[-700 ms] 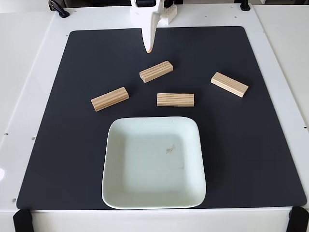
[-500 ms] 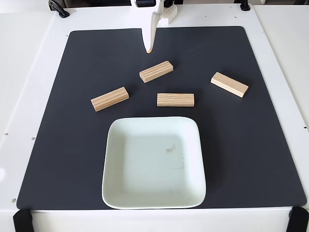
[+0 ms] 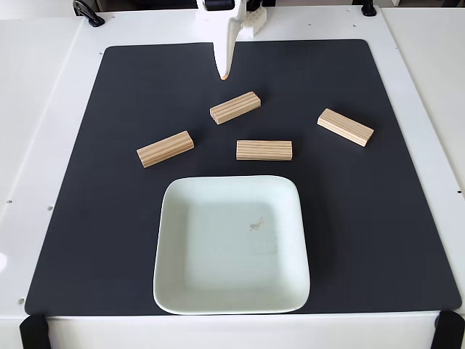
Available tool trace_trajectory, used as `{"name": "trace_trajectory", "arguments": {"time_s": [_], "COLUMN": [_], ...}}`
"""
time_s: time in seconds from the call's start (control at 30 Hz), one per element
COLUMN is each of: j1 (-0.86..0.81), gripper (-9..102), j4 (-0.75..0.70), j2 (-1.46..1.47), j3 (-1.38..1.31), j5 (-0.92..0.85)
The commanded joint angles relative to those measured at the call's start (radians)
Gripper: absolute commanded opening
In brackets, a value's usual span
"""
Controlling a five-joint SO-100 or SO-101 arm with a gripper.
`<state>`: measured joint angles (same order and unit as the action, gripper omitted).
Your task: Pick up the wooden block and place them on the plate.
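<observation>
From the fixed view I see four wooden blocks on the black mat (image 3: 87,218), all above the plate (image 3: 182,291), which sits at 6 o'clock. The top block (image 3: 235,107) and left block (image 3: 166,148) run from 8 to 2 o'clock, the middle block (image 3: 264,150) lies level, and the right block (image 3: 346,127) runs 10 to 4. All lie apart, none on the plate. The gripper (image 3: 224,73) hangs at 12 o'clock, fingers together, holding nothing. Bare mat lies open on both sides.
</observation>
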<state>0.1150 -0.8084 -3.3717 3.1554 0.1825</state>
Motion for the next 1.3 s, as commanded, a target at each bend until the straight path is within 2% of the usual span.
{"name": "trace_trajectory", "arguments": {"time_s": [0.0, 0.83, 0.97, 1.13, 1.27], "j1": [-0.002, 0.003, 0.021, 0.023, 0.064], "gripper": [-1, 0, 0, 0, 0], "j4": [-0.003, -0.040, -0.044, -0.060, -0.232], "j2": [0.003, 0.006, 0.040, 0.318, 0.623], "j3": [-0.006, -0.049, -0.178, -0.419, -0.698], "j5": [0.003, -0.009, -0.011, -0.052, -0.255]}}
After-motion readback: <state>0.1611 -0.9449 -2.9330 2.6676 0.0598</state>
